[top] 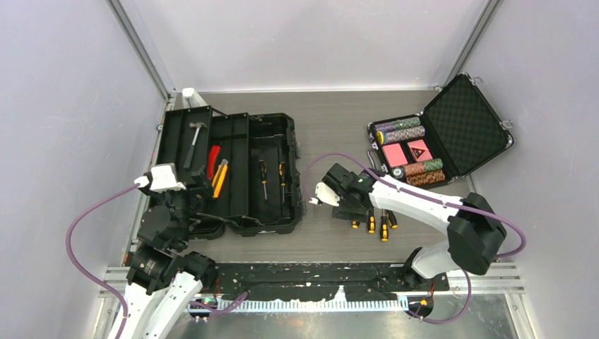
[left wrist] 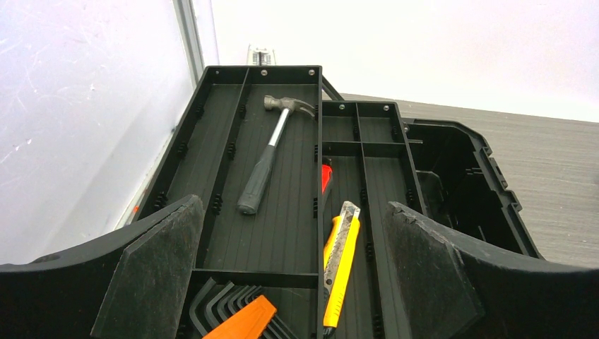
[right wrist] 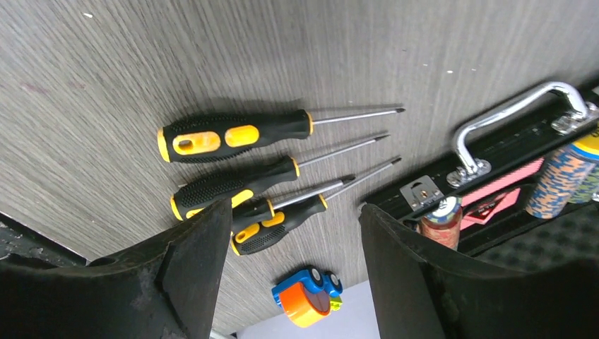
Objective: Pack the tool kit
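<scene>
The black tool kit (top: 293,141) lies open at the left, its tray (left wrist: 212,127) holding a hammer (left wrist: 272,155), red pliers (left wrist: 325,176) and a yellow utility knife (left wrist: 340,265). Two screwdrivers (top: 263,178) lie in the deep half of the box. Several yellow-black screwdrivers (right wrist: 233,134) lie side by side on the table (top: 374,224) right of the box. My left gripper (left wrist: 293,205) hovers open over the tray's near end (top: 194,191), holding nothing. Open and empty as well, my right gripper (right wrist: 295,208) stands just beside the loose screwdrivers (top: 351,206).
A smaller foam-lined case (top: 452,127) with poker chips stands open at the back right, its metal handle (right wrist: 508,120) facing the screwdrivers. An orange hex-key holder (left wrist: 240,321) lies in the tray's near compartment. A blue and orange toy (right wrist: 307,293) sits by the wall.
</scene>
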`<action>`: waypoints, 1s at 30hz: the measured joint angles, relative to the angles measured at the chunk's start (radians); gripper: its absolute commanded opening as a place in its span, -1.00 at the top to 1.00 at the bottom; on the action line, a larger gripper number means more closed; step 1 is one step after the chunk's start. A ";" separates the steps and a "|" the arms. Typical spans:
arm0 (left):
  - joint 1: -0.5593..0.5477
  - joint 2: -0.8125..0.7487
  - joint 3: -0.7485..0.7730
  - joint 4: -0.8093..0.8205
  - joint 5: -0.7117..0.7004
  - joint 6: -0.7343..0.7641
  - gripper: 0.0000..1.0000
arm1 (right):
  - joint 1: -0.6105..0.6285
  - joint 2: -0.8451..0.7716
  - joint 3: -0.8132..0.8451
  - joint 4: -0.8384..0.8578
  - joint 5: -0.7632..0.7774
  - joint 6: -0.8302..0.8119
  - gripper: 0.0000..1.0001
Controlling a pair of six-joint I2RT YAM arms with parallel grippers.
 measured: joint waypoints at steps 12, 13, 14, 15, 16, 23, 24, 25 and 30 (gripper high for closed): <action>0.000 0.000 -0.003 0.001 0.000 0.000 -0.99 | 0.016 0.165 -0.082 0.085 0.000 0.008 -0.42; 0.000 0.000 -0.005 0.001 0.001 0.000 -0.99 | 0.017 0.171 -0.090 0.100 0.001 0.008 -0.41; 0.000 0.000 -0.006 0.002 0.001 0.000 -0.99 | 0.017 0.174 -0.094 0.111 0.001 0.008 -0.41; 0.000 0.000 -0.006 0.002 0.001 0.000 -0.99 | 0.018 0.177 -0.097 0.117 0.005 0.008 -0.41; 0.000 0.000 -0.006 0.002 0.001 0.000 -0.99 | 0.018 0.177 -0.097 0.119 0.008 0.007 -0.41; 0.000 0.000 -0.007 0.005 0.008 0.000 -0.99 | 0.016 0.187 -0.091 0.174 0.020 -0.026 -0.18; 0.000 0.000 -0.007 0.006 0.008 0.000 -0.99 | 0.011 0.195 -0.084 0.180 0.019 -0.031 -0.10; 0.000 0.000 -0.007 0.006 0.008 0.000 -0.99 | 0.006 0.204 -0.076 0.190 0.015 -0.036 0.13; 0.000 0.000 -0.007 0.006 0.008 0.000 -0.99 | -0.057 0.246 -0.032 0.266 -0.010 -0.052 0.64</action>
